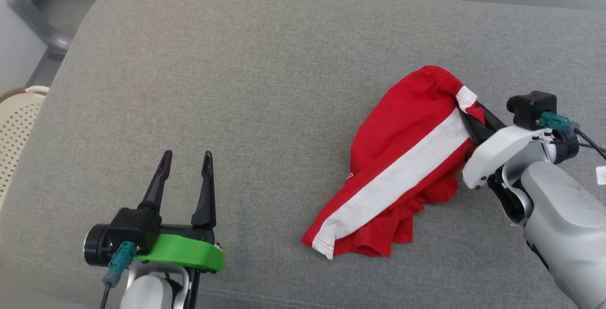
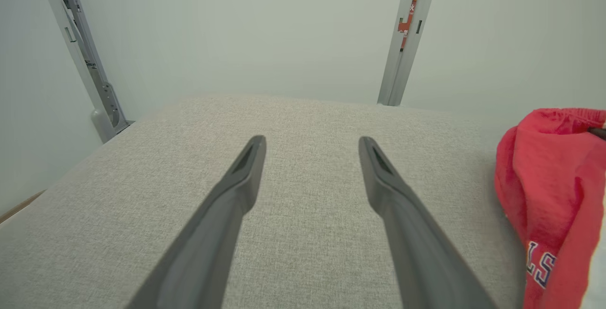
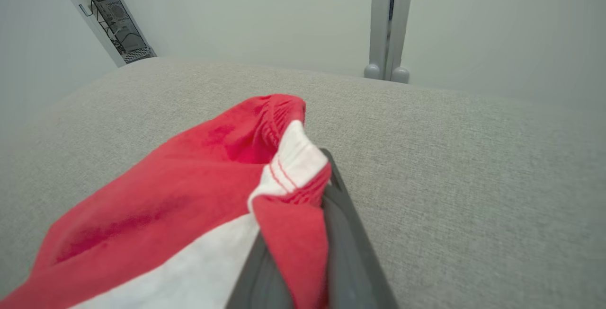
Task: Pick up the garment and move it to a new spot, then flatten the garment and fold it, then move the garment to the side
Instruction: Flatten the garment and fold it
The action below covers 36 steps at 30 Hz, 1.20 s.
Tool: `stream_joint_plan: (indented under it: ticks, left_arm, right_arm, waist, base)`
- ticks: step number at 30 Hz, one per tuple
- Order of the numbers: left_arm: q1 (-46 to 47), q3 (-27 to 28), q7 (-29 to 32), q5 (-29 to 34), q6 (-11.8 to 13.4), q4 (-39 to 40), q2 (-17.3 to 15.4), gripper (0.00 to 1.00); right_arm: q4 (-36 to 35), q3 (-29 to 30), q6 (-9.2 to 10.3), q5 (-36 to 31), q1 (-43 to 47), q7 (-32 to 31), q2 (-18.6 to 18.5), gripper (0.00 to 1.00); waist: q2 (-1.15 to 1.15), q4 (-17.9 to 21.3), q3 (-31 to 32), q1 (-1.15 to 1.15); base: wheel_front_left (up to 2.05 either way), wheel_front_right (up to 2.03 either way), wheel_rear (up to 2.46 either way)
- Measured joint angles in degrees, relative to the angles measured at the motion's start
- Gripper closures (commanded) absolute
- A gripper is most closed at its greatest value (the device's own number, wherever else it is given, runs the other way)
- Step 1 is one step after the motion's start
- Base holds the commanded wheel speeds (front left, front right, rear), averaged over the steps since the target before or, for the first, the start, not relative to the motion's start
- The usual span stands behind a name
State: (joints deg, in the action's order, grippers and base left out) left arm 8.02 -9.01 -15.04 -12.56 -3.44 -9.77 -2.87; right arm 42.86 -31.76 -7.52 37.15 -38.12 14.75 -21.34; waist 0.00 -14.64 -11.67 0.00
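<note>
The right pincer (image 1: 475, 120) pinches the waistband corner (image 1: 466, 98) of the red shorts (image 1: 402, 167), where the white side stripe (image 1: 397, 181) ends. That firm hem is probably a good hold for lifting. The shorts lie crumpled on the grey cushion (image 1: 236, 77). Well apart from the shorts, the left pincer (image 1: 187, 157) hovers spread and empty, presumably kept free for flattening.

A cream perforated basket (image 1: 14, 129) sits beside the grey cushion (image 1: 236, 86) — at its left edge.

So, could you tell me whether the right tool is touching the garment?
Touching. The right wrist view shows the right tool shut on the garment, cloth pinched between its fingers.
</note>
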Motion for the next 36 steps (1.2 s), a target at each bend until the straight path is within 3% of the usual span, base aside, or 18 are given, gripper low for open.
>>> stream_joint_plan:
  ticks: [9, 19, 20, 21, 22, 36]
  left_arm:
    - [-0.6, 0.0, 0.0, 0.0, 0.0, -0.2, 0.0, 0.0]
    - [-0.7, -0.2, 0.0, 0.0, 0.2, -1.0, 0.0, 0.0]
    - [-0.7, -0.1, 0.0, 0.0, 0.1, -1.1, 0.0, 0.0]
    - [-0.8, 0.0, 0.0, 0.0, 0.1, -1.3, 0.0, 0.0]
    - [-0.9, 0.1, 0.0, 0.0, 0.1, -1.3, 0.0, 0.0]
    - [-3.1, 3.1, 0.0, 2.0, -1.1, -1.7, 0.0, 0.0]
  right_arm:
    - [-13.1, 12.7, 0.0, -2.1, 15.9, 0.3, -2.7, 1.0]
    - [-22.0, 21.3, 0.01, -3.8, 33.6, 0.2, 3.2, 1.0]
    - [-22.6, 21.9, 0.0, -4.4, 34.4, 0.1, 3.9, 0.92]
    - [-23.1, 22.6, 0.0, -5.0, 34.8, 0.1, 4.6, 0.56]
    - [-23.6, 23.3, 0.0, -5.6, 35.1, 0.1, 5.0, 0.0]
    - [-32.8, 31.0, 0.0, -15.1, 35.9, 0.2, 7.2, 0.0]
  waist:
    - [0.0, 4.9, 1.3, 0.0]
    - [0.0, 8.3, 2.7, 0.0]
    - [0.0, 8.4, 2.8, 0.0]
    - [0.0, 8.6, 3.0, 0.0]
    - [0.0, 8.7, 3.2, 0.0]
    - [0.0, 10.6, 6.8, 0.0]
  base:
    - [0.0, 0.0, 0.0]
    - [0.0, 0.0, 0.0]
    - [0.0, 0.0, 0.0]
    - [0.0, 0.0, 0.0]
    - [0.0, 0.0, 0.0]
    - [0.0, 0.0, 0.0]
